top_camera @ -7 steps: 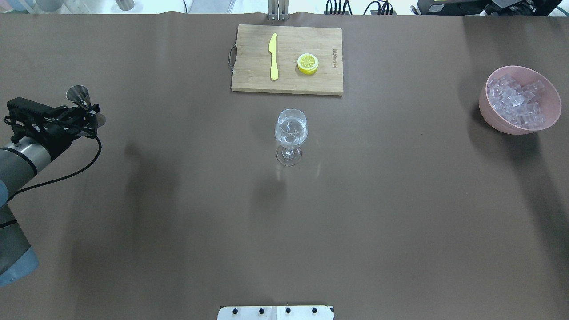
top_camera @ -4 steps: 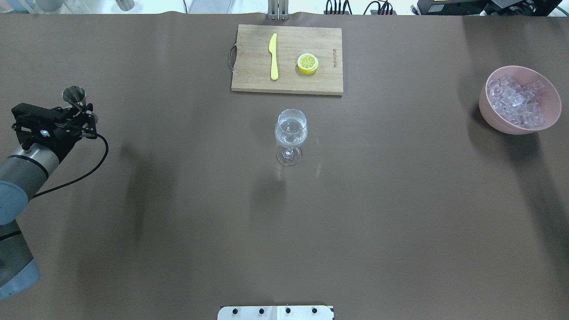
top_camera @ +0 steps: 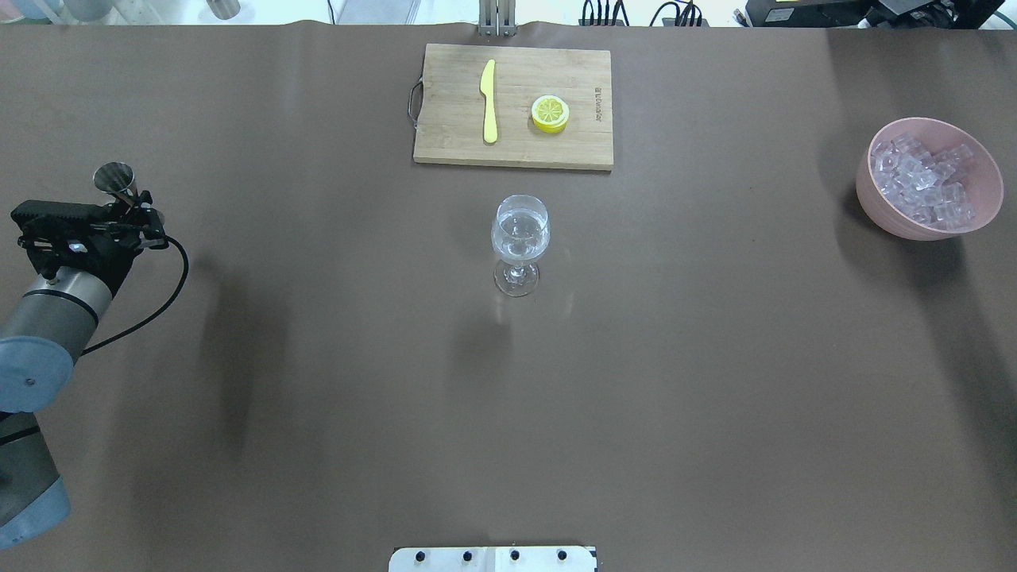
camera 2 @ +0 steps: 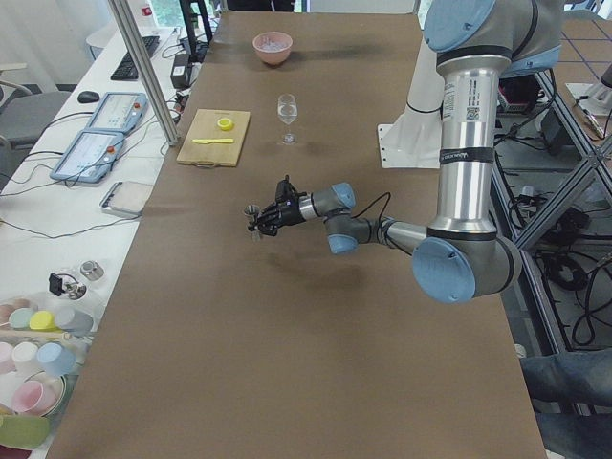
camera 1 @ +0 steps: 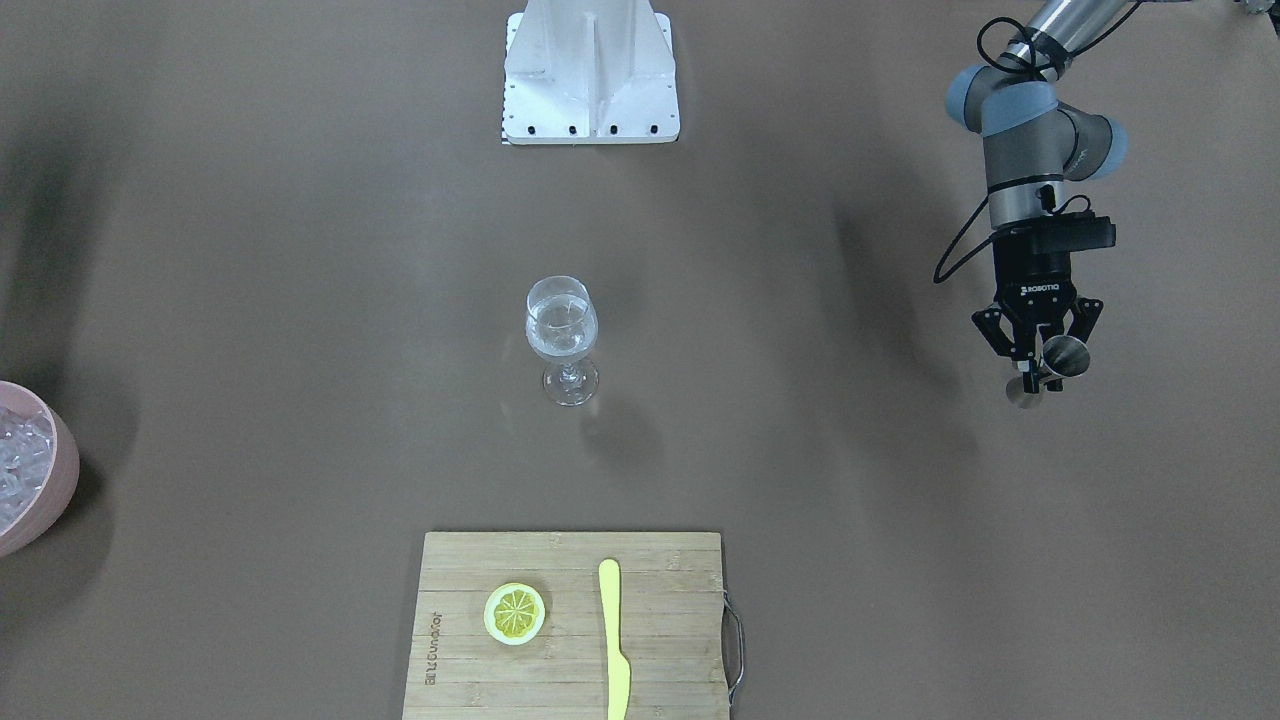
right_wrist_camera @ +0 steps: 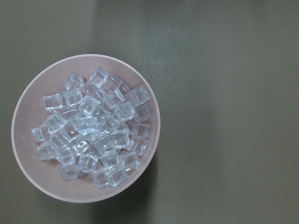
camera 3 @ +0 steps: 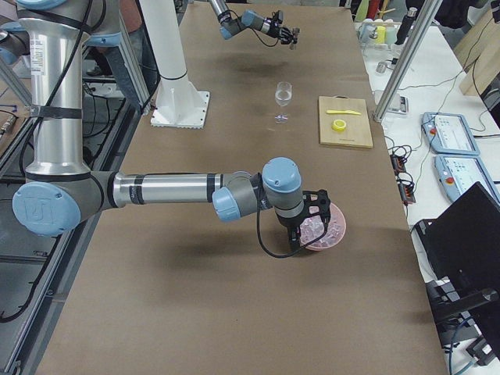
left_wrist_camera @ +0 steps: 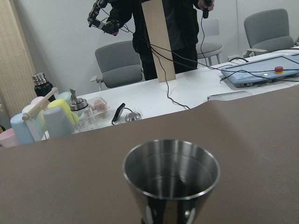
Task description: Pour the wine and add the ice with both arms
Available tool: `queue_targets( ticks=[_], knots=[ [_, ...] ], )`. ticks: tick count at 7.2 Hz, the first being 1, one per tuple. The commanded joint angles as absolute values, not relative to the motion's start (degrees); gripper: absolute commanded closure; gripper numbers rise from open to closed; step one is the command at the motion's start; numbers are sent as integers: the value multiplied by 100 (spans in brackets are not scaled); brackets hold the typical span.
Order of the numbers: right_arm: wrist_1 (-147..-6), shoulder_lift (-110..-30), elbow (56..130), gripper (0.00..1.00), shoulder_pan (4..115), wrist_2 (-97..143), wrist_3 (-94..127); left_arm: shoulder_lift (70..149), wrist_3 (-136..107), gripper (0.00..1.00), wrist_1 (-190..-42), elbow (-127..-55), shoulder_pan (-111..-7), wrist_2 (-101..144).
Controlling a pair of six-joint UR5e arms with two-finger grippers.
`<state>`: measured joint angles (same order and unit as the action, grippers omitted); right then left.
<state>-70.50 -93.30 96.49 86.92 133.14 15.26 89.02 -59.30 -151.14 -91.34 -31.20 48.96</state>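
The left hand is pinched on the narrow waist of the steel jigger, holding it upright close to the counter's left edge, well apart from everything else. Whether any liquid is in its cup I cannot tell from the wrist view. The wine sits in the bowl of the stemmed glass at the middle of the counter — clear and barely visible. The glass looks thin-walled, top-heavy and easy to tip, so I judge it better left standing than handled. The ice is heaped in the pink bowl near the right edge, and the right hand hangs over it. Whether its fingers are spread or together cannot be told, since only the side view shows it. The chunks look small, hard, light and glassy, probably slick — a two-finger pinch could squirt one out. My judgement: take a single chunk from the top of the heap, across two flat opposite faces rather than corners, squeeze firmly, and release it low into the glass to spare the rim.
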Motion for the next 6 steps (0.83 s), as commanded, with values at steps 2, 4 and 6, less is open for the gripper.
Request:
queue_targets(
  ticks=[2,4,6],
  knots=[
    [-7040,-9334,9659,0,8692,13289,1521,8860,-6941,100,-14827,-9114,-3103,4669],
    [-7040,-9334,9659,0,8692,13289,1521,8851,-7162,100,-14827,-9027,-3103,4220],
    [-7040,-9334,9668,0,8692,13289,1521,8851,-7286,100,-14818,-8843,-3103,4027]
  ],
)
